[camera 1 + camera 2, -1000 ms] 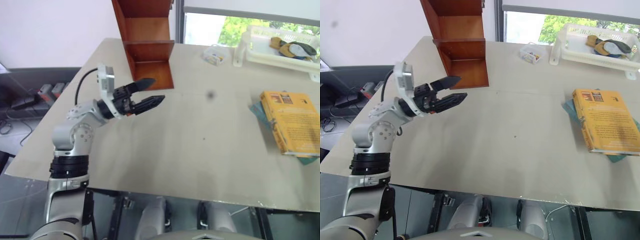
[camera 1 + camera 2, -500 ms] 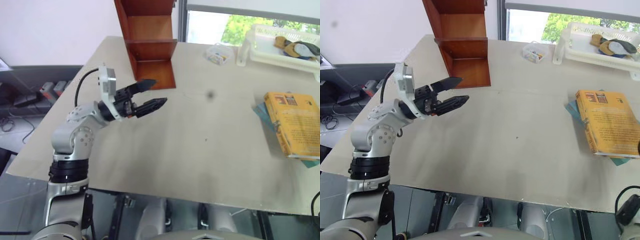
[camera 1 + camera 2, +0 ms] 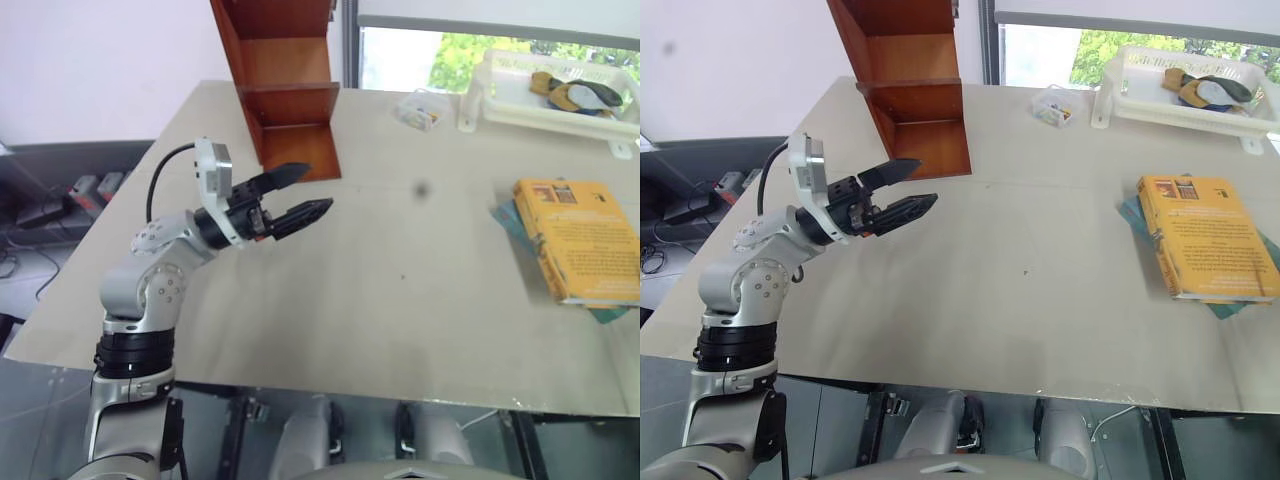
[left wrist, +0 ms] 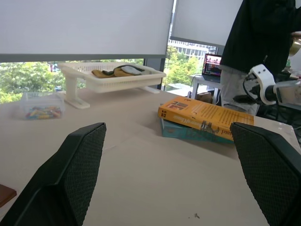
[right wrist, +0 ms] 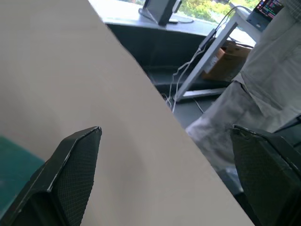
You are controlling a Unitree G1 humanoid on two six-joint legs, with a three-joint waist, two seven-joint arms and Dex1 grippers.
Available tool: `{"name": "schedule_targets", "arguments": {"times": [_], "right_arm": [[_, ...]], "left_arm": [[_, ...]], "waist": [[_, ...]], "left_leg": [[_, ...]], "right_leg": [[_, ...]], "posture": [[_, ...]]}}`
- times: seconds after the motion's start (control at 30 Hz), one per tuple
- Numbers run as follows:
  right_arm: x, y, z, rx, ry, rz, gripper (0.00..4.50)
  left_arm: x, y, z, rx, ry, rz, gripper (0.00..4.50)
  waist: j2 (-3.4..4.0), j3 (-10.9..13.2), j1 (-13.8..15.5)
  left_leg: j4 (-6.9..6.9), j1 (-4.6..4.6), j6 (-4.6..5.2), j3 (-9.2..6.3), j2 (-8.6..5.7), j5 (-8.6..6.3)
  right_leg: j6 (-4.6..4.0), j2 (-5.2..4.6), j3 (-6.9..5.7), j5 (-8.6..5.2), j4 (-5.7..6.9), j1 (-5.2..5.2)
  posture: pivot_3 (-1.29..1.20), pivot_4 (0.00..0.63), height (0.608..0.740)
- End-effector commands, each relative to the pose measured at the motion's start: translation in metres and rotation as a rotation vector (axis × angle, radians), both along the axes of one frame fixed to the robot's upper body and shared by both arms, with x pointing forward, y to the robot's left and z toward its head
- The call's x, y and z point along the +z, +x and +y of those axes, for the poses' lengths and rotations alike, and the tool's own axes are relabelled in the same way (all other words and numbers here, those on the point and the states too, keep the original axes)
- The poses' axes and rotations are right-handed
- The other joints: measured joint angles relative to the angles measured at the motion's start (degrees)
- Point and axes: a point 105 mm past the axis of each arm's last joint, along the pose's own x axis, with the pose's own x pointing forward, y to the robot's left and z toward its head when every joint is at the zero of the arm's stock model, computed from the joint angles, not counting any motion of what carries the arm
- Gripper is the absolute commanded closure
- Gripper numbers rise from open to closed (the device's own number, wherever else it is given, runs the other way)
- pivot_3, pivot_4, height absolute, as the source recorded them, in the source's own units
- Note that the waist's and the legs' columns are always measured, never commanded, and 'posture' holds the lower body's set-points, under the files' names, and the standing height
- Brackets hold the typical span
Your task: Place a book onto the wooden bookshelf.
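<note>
Both jaws spread, empty; I'd bring the right gripper (image 5: 164, 179) onto the book (image 3: 1206, 236) by its long edges.

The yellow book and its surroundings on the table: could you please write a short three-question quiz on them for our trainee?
1. True or false: the yellow book lies on top of a teal book.
2. Which thing stands nearest the open left tool? A) the wooden bookshelf B) the white tray C) the small clear box
3. Fill in: the yellow book lies on the robot's ____ side of the table.

Key: 1 true; 2 A; 3 right.
</note>
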Motion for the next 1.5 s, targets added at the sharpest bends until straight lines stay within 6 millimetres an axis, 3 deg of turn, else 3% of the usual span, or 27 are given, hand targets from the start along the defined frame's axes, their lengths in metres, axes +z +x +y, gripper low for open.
{"name": "schedule_targets", "arguments": {"times": [0.03, 0.3, 0.5, 0.63, 0.83, 0.93, 1.07, 1.17, 1.23, 1.5], "right_arm": [[0.004, 0.006, 0.007, 0.058, 0.048, -0.069, 0.00], [-0.031, -0.005, 0.012, 0.017, 0.099, -0.046, 0.00], [-0.044, -0.011, 0.018, 0.027, 0.140, -0.054, 0.00], [-0.047, -0.013, 0.028, 0.089, 0.194, -0.081, 0.00], [-0.072, -0.031, 0.043, 0.116, 0.314, -0.076, 0.00], [-0.083, -0.043, 0.054, 0.143, 0.357, -0.109, 0.00], [-0.091, -0.043, 0.085, 0.278, 0.431, -0.141, 0.00], [-0.100, -0.043, 0.127, 0.487, 0.517, -0.107, 0.00], [-0.102, -0.045, 0.144, 0.568, 0.550, -0.099, 0.00], [-0.100, -0.041, 0.163, 0.677, 0.543, -0.131, 0.00]], "left_arm": [[0.011, -0.004, 0.000, -0.002, 0.010, -0.060, 0.02], [0.010, -0.003, -0.002, 0.000, 0.026, -0.066, 0.02], [0.009, -0.002, 0.000, 0.009, 0.036, -0.070, 0.02], [0.009, -0.001, 0.001, 0.014, 0.040, -0.070, 0.02], [0.007, -0.002, 0.001, 0.013, 0.045, -0.072, 0.02], [0.007, -0.002, 0.001, 0.013, 0.046, -0.075, 0.02], [0.006, -0.001, 0.002, 0.011, 0.052, -0.075, 0.02], [0.007, 0.001, 0.000, 0.003, 0.062, -0.080, 0.02], [0.008, 0.002, 0.000, 0.001, 0.064, -0.083, 0.02], [0.008, 0.003, -0.002, -0.007, 0.067, -0.086, 0.02]], "waist": [[-0.01, 0.0, -0.2], [-0.06, 0.0, 0.3], [-0.06, 0.0, 0.2], [-0.07, 0.0, 0.2], [-0.14, 0.0, 0.2], [-0.27, 0.0, 0.3], [-0.44, 0.0, 0.2], [-0.63, -0.1, 0.0], [-0.88, -0.1, -0.1], [-1.12, -0.1, -0.2]], "left_leg": [[0.00, 0.04, 0.00, 0.07, 0.03, 0.00], [0.00, 0.05, -0.01, 0.12, 0.03, 0.00], [-0.01, 0.05, -0.01, 0.09, 0.05, -0.01], [-0.01, 0.06, -0.01, 0.07, 0.06, -0.01], [-0.02, 0.06, 0.00, 0.04, 0.08, -0.02], [-0.07, 0.05, -0.02, -0.02, 0.10, -0.03], [-0.08, 0.05, -0.10, -0.05, 0.10, -0.09], [-0.08, 0.06, -0.03, -0.06, 0.14, -0.32], [-0.08, 0.08, -0.04, -0.09, 0.35, -0.33], [-0.08, 0.11, -0.21, -0.16, 0.64, -0.30]], "right_leg": [[0.01, 0.03, 0.07, 0.01, 0.00, 0.00], [0.00, 0.01, 0.09, 0.00, -0.01, 0.00], [-0.02, 0.02, 0.07, -0.02, -0.01, 0.00], [-0.04, 0.03, 0.07, -0.02, -0.01, 0.00], [-0.16, 0.03, 0.05, -0.09, -0.01, 0.00], [-0.18, 0.03, -0.01, -0.11, -0.02, 0.01], [-0.21, 0.02, -0.02, -0.12, -0.04, 0.01], [-0.23, 0.01, -0.01, -0.13, -0.03, 0.00], [-0.25, 0.02, -0.02, -0.13, -0.04, 0.00], [-0.31, 0.07, -0.08, -0.11, -0.05, -0.08]], "posture": [[0.00, 0.150, 0.712], [0.00, 0.150, 0.712], [0.00, 0.150, 0.712], [0.00, 0.150, 0.712], [0.00, 0.150, 0.712], [0.00, 0.150, 0.712], [0.00, 0.150, 0.712], [0.00, 0.150, 0.712], [0.00, 0.150, 0.712], [0.00, 0.150, 0.712]]}}
